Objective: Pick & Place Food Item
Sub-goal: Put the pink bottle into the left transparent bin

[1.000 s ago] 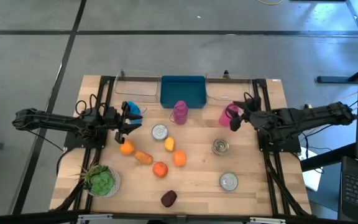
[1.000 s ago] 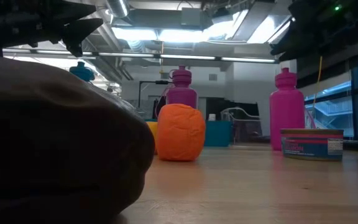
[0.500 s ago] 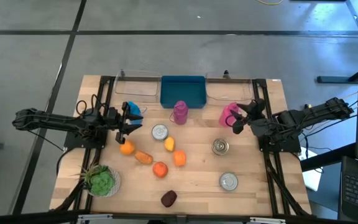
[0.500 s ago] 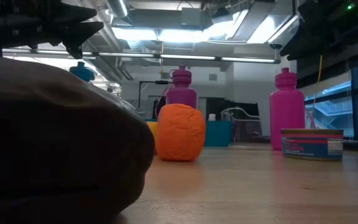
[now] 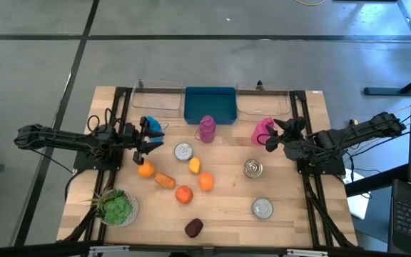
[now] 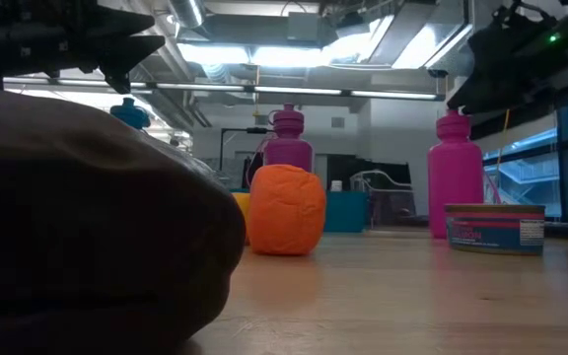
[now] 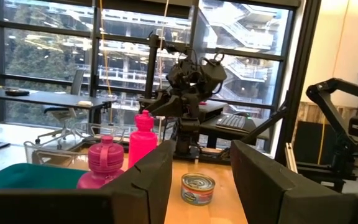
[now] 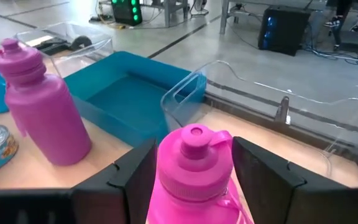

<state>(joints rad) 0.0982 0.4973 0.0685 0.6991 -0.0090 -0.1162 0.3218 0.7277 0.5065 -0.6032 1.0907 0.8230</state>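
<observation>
I have the right gripper (image 5: 271, 135) high over the table's right rear, its fingers open and straddling the cap of the pink bottle (image 8: 194, 171) without touching it. The left gripper (image 5: 145, 140) waits empty and part open, just behind the nearest orange fruit (image 5: 145, 170), a food item untouched on the table. I judge this the approach step; next I must descend and close.

Partly legible text on the label of the can at the right in the low view.
</observation>
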